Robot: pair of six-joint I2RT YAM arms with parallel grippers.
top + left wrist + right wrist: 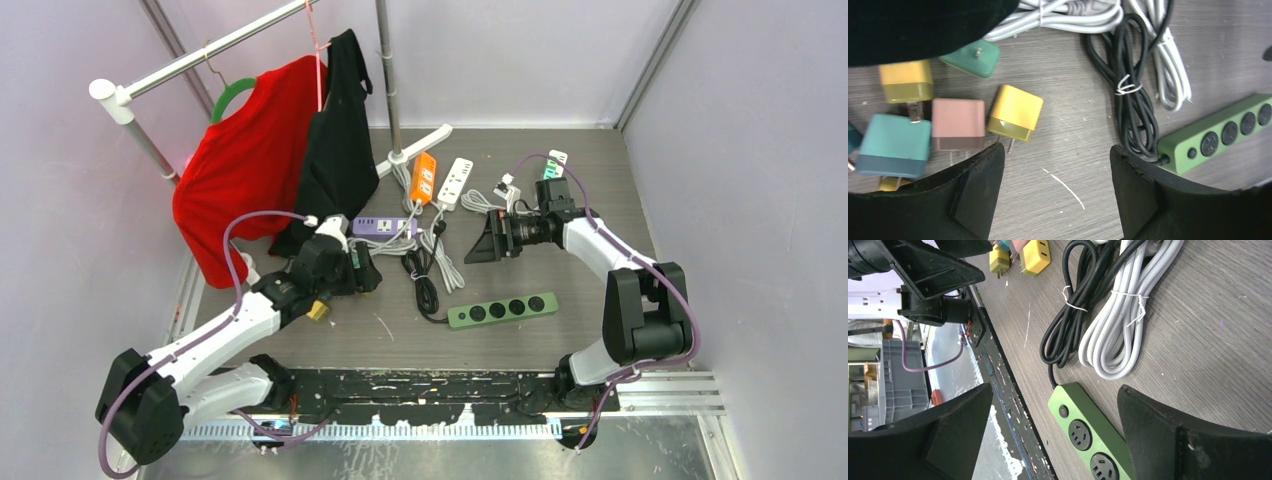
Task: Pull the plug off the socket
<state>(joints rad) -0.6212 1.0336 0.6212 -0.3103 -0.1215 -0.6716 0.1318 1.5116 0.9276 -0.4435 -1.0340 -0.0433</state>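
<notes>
My left gripper (1055,170) is open over bare table, with nothing between its fingers. Just left of it lie several loose cube plugs: a yellow plug (1015,112), a pink plug (958,123), a teal plug (895,145) and a green plug (973,57). The green socket strip (1220,132) lies to its right with its sockets bare. In the top view the left gripper (365,270) sits below the purple socket strip (383,226). My right gripper (490,243) hangs open above the green socket strip (1088,432), holding nothing.
A coiled black cable (1133,100) and a white cable (1168,75) lie between the grippers. An orange strip (424,177) and a white strip (455,182) lie further back. Red and black shirts (250,160) hang on a rack at the back left.
</notes>
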